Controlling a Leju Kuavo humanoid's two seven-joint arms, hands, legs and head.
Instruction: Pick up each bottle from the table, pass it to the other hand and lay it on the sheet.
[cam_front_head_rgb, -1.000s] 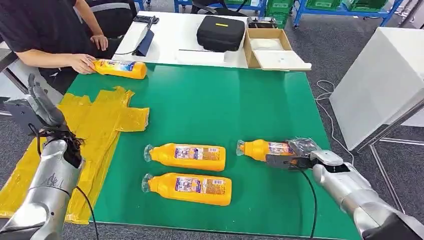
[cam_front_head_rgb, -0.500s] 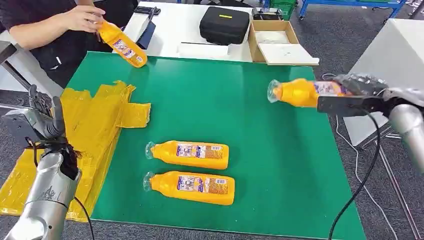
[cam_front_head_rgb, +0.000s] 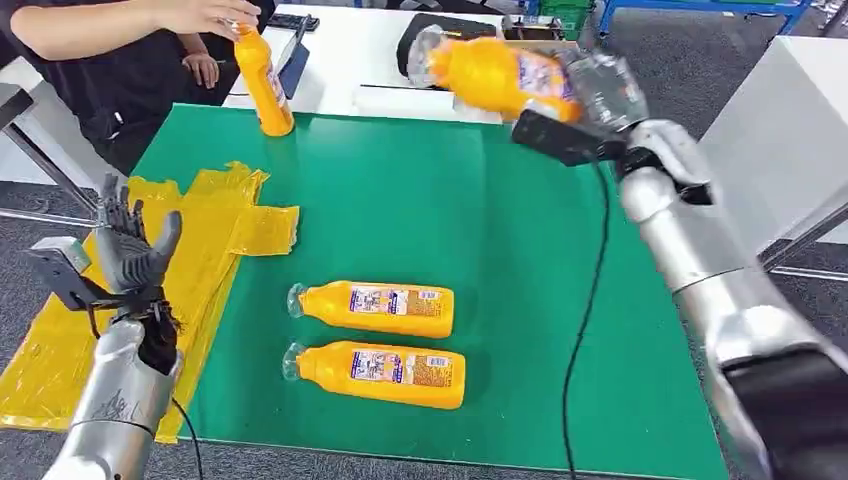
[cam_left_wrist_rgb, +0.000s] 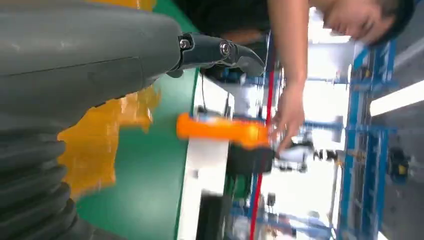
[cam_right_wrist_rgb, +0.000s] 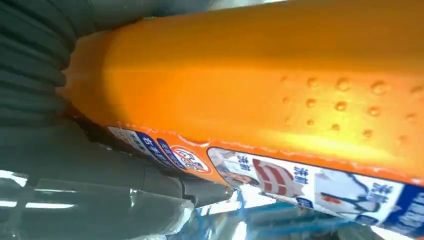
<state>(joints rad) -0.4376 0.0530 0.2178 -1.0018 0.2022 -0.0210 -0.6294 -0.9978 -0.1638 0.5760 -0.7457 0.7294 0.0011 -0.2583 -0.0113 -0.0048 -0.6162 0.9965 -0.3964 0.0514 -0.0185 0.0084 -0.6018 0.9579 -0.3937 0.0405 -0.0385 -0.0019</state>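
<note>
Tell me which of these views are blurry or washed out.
Head view: the held bottle and right hand are motion-smeared, the lying bottles sharp. Left wrist view: soft, bright background blown out behind the person's bottle. Right wrist view: bottle sharp, with glare.

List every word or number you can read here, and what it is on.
"洗前": this seems to be what the label on the held bottle says, seen in the right wrist view. Its other characters are too slanted or cut off to read clearly.
Labels on the two table bottles: too small to read.
Label on the person's bottle: too small to read.
</note>
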